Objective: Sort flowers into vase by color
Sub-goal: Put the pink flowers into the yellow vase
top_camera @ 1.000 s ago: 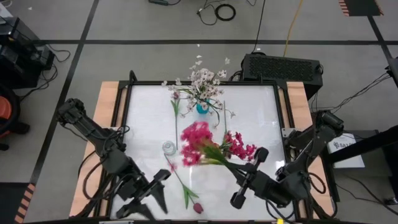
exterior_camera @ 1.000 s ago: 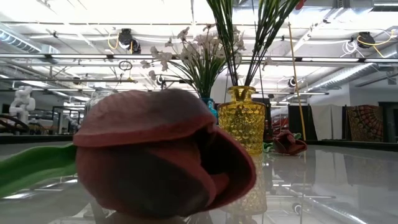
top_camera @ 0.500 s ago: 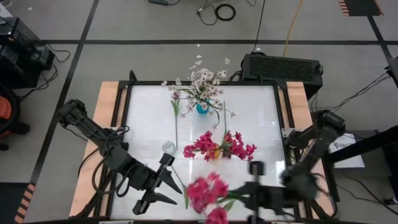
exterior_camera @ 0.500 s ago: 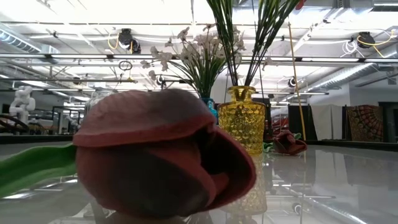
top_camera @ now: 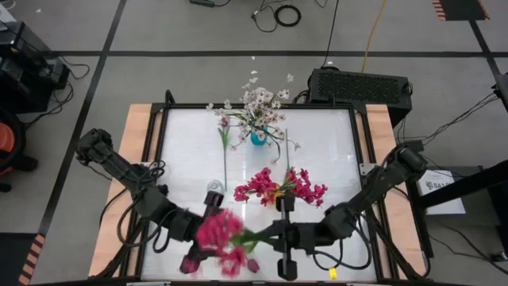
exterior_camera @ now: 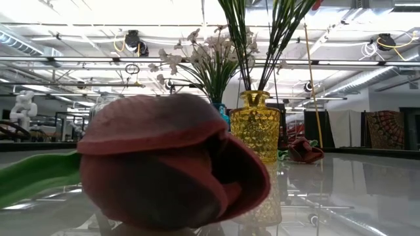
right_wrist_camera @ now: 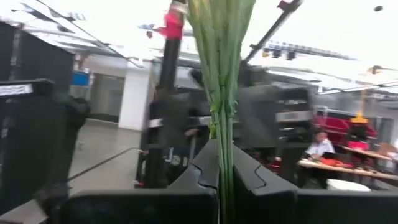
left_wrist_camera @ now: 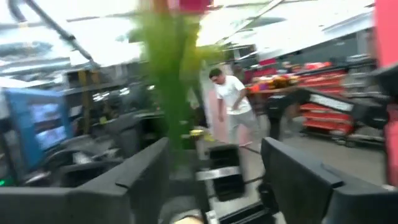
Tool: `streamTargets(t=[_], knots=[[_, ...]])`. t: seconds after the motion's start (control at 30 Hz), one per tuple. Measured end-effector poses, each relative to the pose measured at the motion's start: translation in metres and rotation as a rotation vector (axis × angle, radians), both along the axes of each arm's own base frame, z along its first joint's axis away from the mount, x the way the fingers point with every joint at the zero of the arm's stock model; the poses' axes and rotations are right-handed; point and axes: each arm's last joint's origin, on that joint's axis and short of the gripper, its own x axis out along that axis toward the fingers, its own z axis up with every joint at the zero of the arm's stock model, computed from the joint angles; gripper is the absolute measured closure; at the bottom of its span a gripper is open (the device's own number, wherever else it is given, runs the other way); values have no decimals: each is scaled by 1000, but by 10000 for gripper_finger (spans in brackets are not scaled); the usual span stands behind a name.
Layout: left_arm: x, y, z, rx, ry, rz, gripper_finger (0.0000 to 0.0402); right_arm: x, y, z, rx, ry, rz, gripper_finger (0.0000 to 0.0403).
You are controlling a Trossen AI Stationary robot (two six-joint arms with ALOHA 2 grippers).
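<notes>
A bunch of magenta blooms (top_camera: 219,238) on green stems (top_camera: 252,237) is held level over the near part of the table by my right gripper (top_camera: 274,236), which is shut on the stems. My left gripper (top_camera: 200,237) is open. Its fingers stand on either side of the bunch's bloom end, and in the left wrist view the blurred stem (left_wrist_camera: 171,87) shows between them, apart from both. A blue vase (top_camera: 258,137) holds white-pink sprays. A yellow vase (exterior_camera: 257,124) holds magenta clusters (top_camera: 279,187). One maroon tulip (exterior_camera: 170,172) lies near the front edge. My right gripper pinches several green stems (right_wrist_camera: 221,134) of the magenta bunch between its two fingers (right_wrist_camera: 200,169). It comes level from the table's right, and the fingers lie along the stems. The bunch is lifted clear of the table, with its blooms pointing toward the left arm.
A small clear glass vase (top_camera: 214,187) stands just beyond the left gripper. A second tulip (top_camera: 225,133) lies with its long stem on the far left of the table. A black box (top_camera: 359,84) sits behind the far right corner. A person (left_wrist_camera: 235,102) stands in the room beyond.
My right gripper has swung the magenta bunch from above the table's middle down toward the near edge, then toward the left. The blooms now point at the left arm instead of the far left. My left gripper has moved up from the near edge toward the bunch.
</notes>
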Motion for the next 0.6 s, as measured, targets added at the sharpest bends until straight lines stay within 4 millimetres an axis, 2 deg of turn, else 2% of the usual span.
streamTargets(t=[0.17, 0.6], knots=[[7, 11, -1, -59, 33, 52, 120, 4, 1, -6, -15, 5, 11, 403], [29, 18, -10, -62, 4, 3, 118, 16, -11, -11, -22, 37, -25, 403]])
